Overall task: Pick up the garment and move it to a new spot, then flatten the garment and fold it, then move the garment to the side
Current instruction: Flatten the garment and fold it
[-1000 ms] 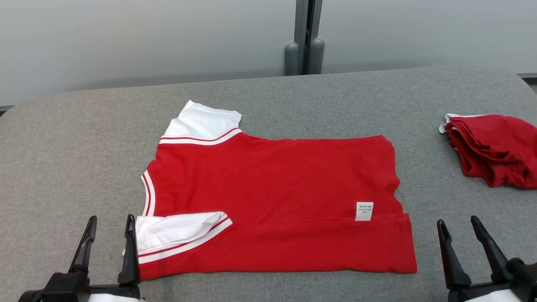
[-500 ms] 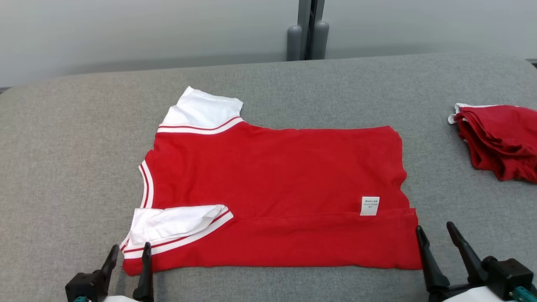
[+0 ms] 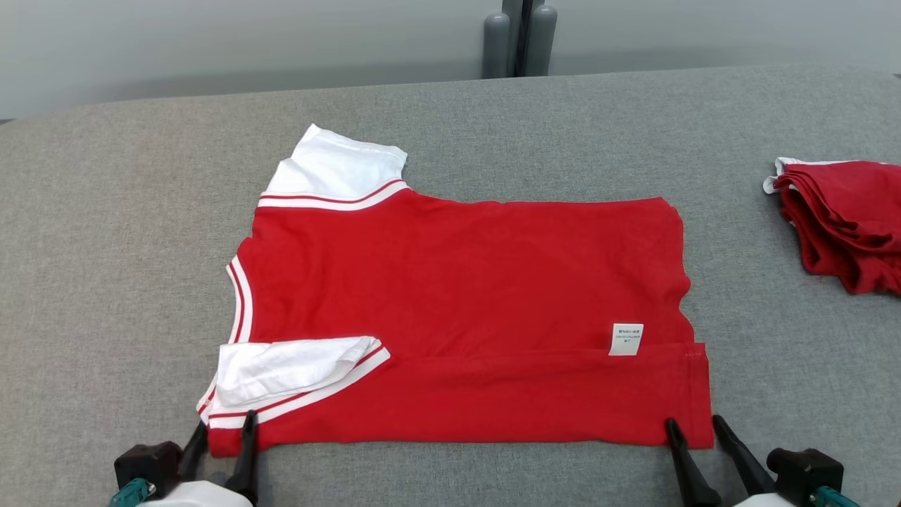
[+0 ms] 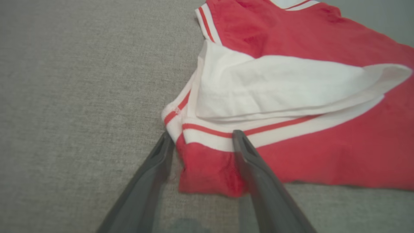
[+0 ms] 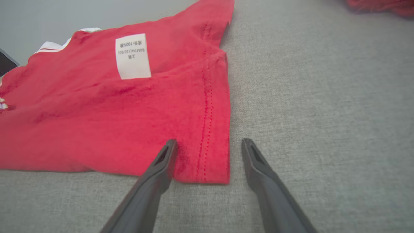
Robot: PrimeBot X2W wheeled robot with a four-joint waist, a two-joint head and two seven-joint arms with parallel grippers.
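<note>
Left gripper point(image 3: 225, 431): jaws spread, set astride the lower-left corner of the red short-sleeved T-shirt with white sleeves point(image 3: 457, 282); nothing clamped.
Right gripper point(image 3: 695, 424): jaws spread, set astride the lower-right hem corner; a second ago it was seen just right of the hem.
Shirt: laid flat at frame centre on the grey fabric table point(image 3: 105, 211).
Folded red garment point(image 3: 845, 218): at the right edge.

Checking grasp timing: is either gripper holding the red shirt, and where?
Nothing held. Left gripper straddles the near left corner of the red shirt, right gripper its near right corner, both open.
</note>
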